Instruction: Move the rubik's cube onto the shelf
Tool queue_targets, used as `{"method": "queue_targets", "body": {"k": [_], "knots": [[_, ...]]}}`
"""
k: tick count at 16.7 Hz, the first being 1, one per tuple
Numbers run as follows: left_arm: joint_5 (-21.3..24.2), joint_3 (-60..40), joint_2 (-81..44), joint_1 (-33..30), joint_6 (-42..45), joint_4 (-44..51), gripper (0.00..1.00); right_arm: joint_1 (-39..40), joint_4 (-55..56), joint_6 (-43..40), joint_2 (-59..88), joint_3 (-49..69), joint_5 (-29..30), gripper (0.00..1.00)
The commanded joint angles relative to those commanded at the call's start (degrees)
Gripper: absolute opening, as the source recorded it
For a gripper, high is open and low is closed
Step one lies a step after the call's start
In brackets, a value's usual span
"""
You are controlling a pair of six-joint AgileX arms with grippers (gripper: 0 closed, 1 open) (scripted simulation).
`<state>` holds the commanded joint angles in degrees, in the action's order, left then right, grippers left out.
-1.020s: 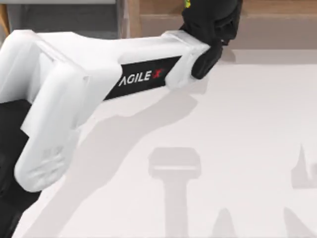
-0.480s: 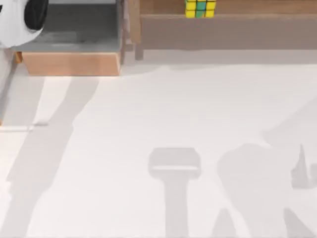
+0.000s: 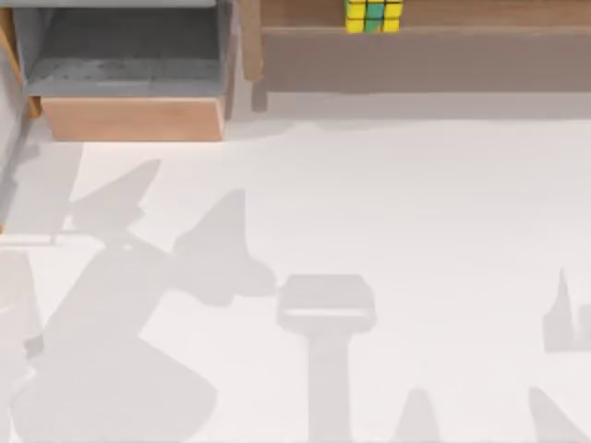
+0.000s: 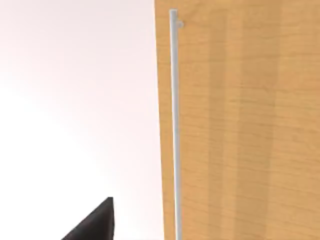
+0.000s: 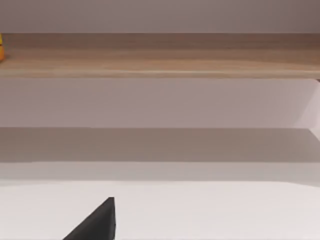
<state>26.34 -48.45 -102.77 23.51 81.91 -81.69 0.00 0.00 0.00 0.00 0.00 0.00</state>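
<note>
The rubik's cube [image 3: 373,16], with yellow and green tiles, rests on the light-brown shelf [image 3: 480,13] at the back of the table, above its darker front face [image 3: 416,60]. No gripper touches the cube. In the right wrist view the shelf ledge [image 5: 160,55] runs across at a distance, with a yellow sliver of the cube [image 5: 1,52] on it and a dark part of my right gripper [image 5: 95,225] low in the picture. A dark part of my left gripper [image 4: 95,225] shows in the left wrist view, away from the cube.
A grey-lined box with a light wooden front [image 3: 134,118] stands at the back left, beside the shelf's end post [image 3: 247,46]. The left wrist view faces a wooden panel [image 4: 240,125] with a thin metal handle [image 4: 173,125]. Arm shadows lie on the white table [image 3: 388,212].
My left arm, which reached across to the shelf a second ago, has drawn back to the left and out of the top view. The cube stays on the shelf.
</note>
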Motion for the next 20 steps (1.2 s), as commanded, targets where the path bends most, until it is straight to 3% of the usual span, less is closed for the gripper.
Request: {"method": "queue_targets", "body": {"k": [5, 9, 16, 20], "knots": [[11.55, 16.07, -3.23, 15.87, 7.39, -5.74, 1.00, 0.00, 0.00, 0.00, 0.00, 0.00, 0.00, 1.00], [16.36, 22.50, -9.36, 18.47, 9.16, -6.77, 1.00, 0.00, 0.00, 0.00, 0.00, 0.00, 0.00, 1.00], [17.19, 23.23, -11.21, 17.79, 9.21, -6.52, 1.00, 0.00, 0.00, 0.00, 0.00, 0.00, 0.00, 1.00], [15.28, 20.71, -12.37, 15.65, 9.22, -4.98, 1.00, 0.00, 0.00, 0.00, 0.00, 0.00, 0.00, 1.00]]}}
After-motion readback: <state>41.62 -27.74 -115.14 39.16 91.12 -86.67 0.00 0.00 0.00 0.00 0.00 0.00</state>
